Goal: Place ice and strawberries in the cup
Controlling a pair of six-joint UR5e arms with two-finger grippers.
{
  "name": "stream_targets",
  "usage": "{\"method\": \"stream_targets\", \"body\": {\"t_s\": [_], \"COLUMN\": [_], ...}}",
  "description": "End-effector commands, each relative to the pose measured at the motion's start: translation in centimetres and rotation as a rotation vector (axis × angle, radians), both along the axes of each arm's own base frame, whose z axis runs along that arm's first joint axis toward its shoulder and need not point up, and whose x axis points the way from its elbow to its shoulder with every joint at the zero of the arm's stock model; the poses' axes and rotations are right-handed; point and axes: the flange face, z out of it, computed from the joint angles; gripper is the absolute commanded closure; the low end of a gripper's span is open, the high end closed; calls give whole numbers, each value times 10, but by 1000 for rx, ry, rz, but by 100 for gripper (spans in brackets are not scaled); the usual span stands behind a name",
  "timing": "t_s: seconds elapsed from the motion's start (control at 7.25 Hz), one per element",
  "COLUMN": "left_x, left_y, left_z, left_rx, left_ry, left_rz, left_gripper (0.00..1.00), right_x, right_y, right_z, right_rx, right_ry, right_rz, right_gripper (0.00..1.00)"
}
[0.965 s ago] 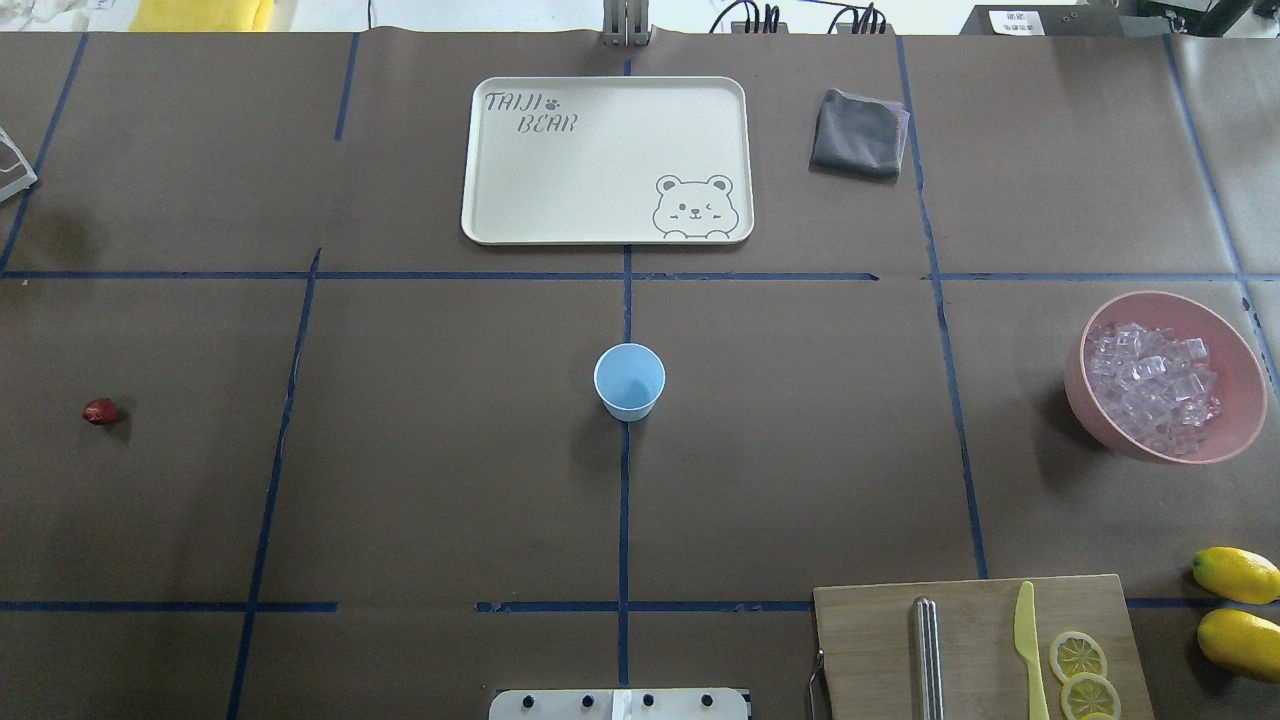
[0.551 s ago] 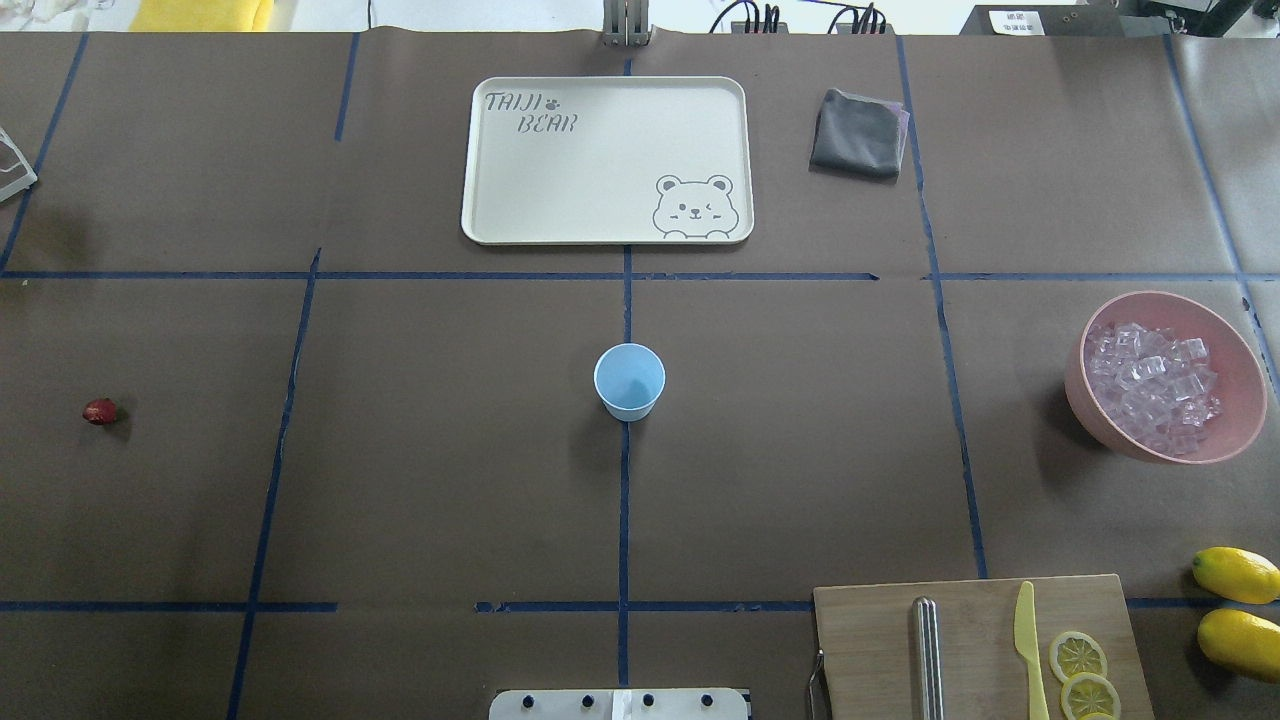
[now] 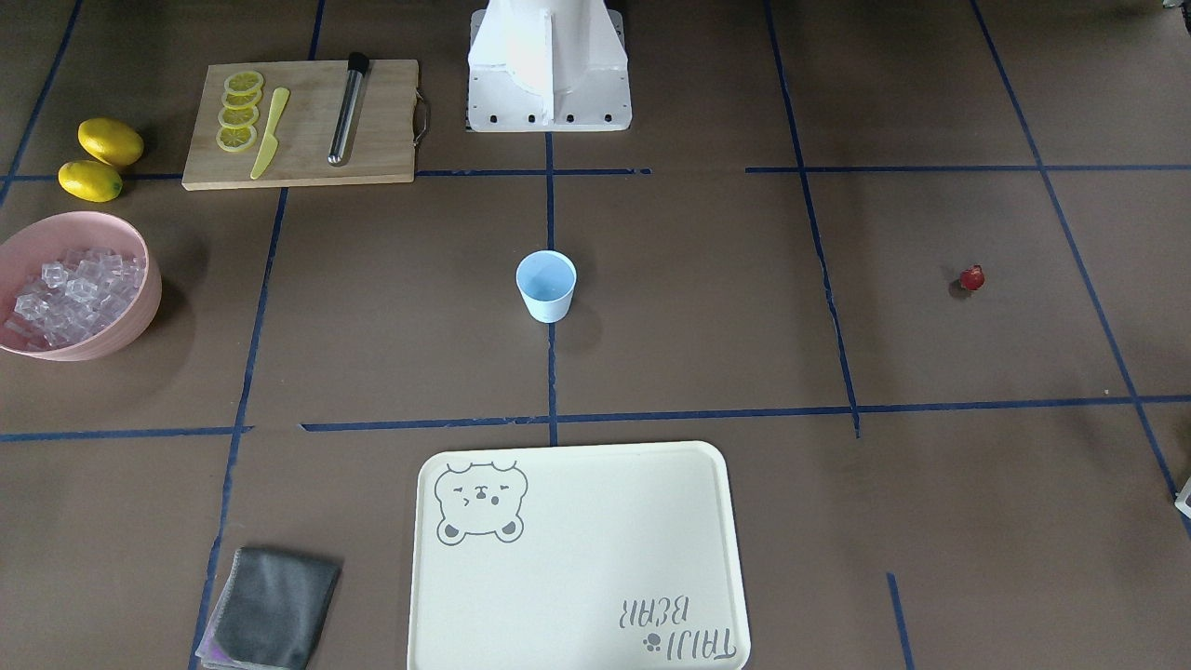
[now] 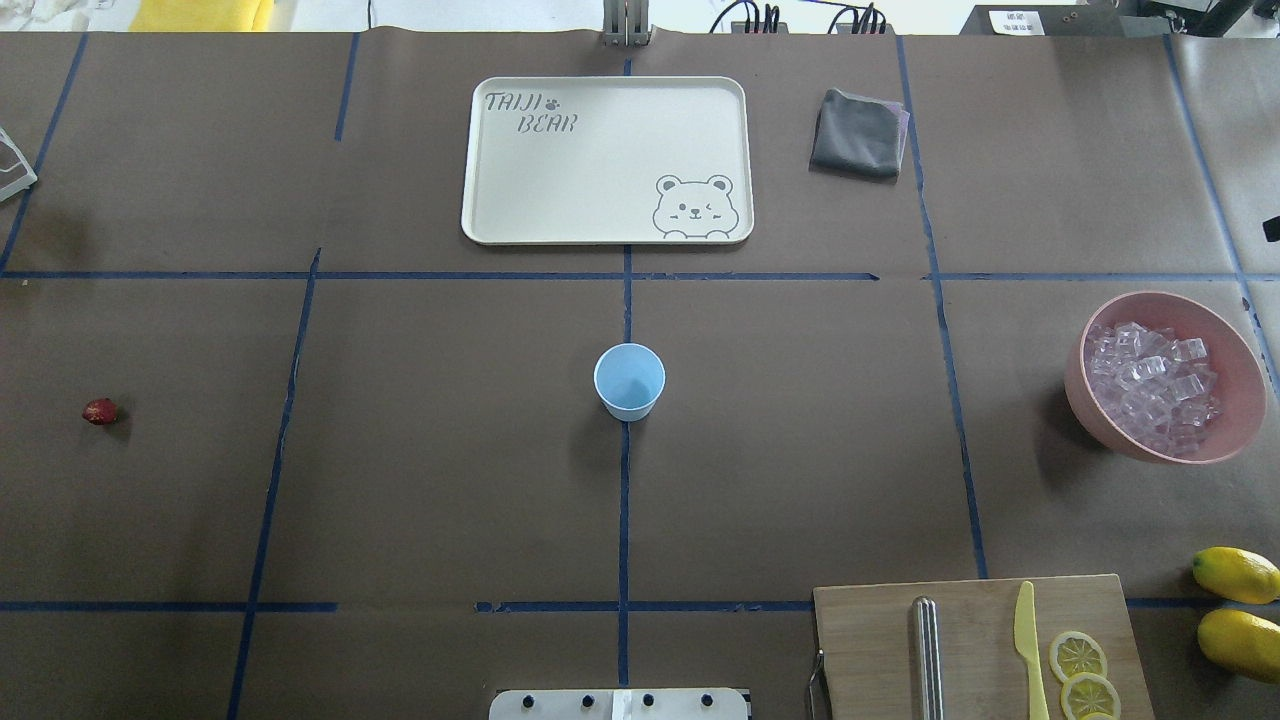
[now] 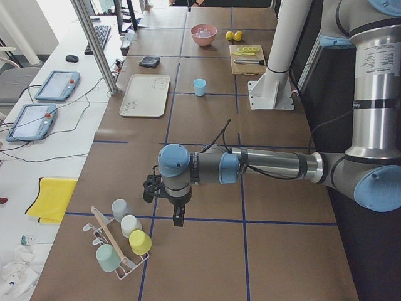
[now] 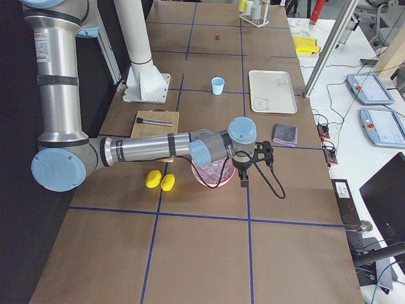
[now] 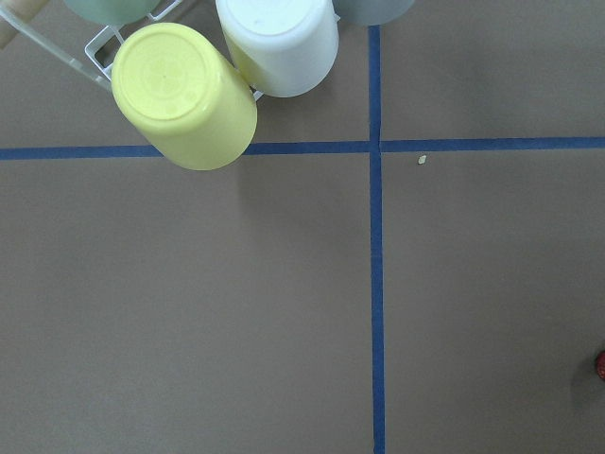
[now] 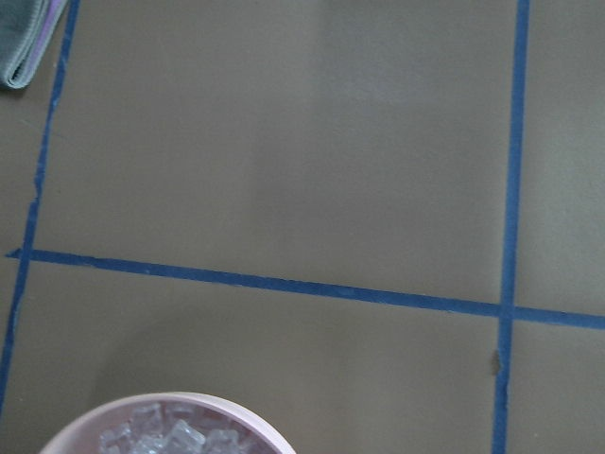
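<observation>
Brown-papered table (image 4: 450, 480): cup (image 4: 629, 380) upright at centre; strawberry (image 4: 100, 411) well apart; ice (image 4: 1150, 385) in pink bowl (image 4: 1074, 385). Left gripper (image 5: 177, 218), right gripper (image 6: 243, 182): cannot tell whether spread or closed.

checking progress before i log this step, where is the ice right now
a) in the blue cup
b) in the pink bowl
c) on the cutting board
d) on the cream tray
B: the ice lies heaped in the pink bowl, while the cup shows only its bare pale blue inside.
</observation>
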Motion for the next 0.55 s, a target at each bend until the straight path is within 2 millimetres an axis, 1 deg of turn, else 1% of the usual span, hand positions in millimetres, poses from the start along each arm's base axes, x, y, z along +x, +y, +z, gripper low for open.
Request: {"method": "stream_targets", "body": {"t_s": [0.0, 0.14, 0.28, 0.41], "left_x": [0, 0, 0, 0], "left_y": [0, 0, 1, 0], "left_z": [0, 0, 0, 0], "left_rx": [2, 0, -1, 2], "left_ry": [1, 1, 1, 1], "left_rz": [0, 0, 0, 0], "left_gripper": [0, 0, 0, 0], "right_x": [-49, -63, -73, -78], "right_y": [9, 15, 25, 41], "right_z": [-14, -4, -1, -1], "right_rx": [13, 6, 2, 3], "right_ry": [-28, 3, 11, 19], "right_rz": [-9, -27, -50, -66], "right_gripper": [2, 11, 14, 18]}}
